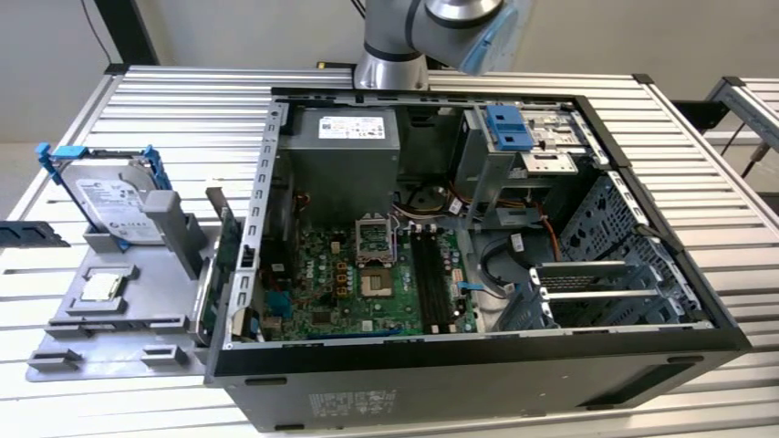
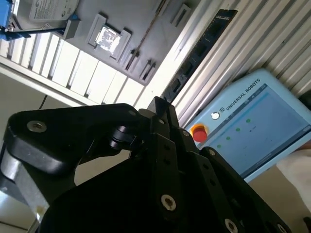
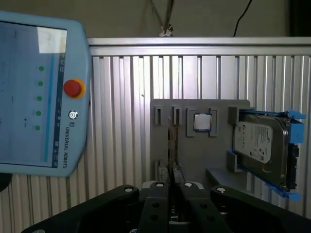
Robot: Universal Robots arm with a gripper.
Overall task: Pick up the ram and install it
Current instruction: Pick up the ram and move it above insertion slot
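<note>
ram [image 2: 199,48] in holder [image 1: 140,306], holder beside computer case [image 1: 487,379]

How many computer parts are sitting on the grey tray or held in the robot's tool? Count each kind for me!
hard drive: 1
processor chip: 1
green card, standing upright at the tray's edge: 1
ram stick, gripped in the tool: 1
Total: 4
</note>
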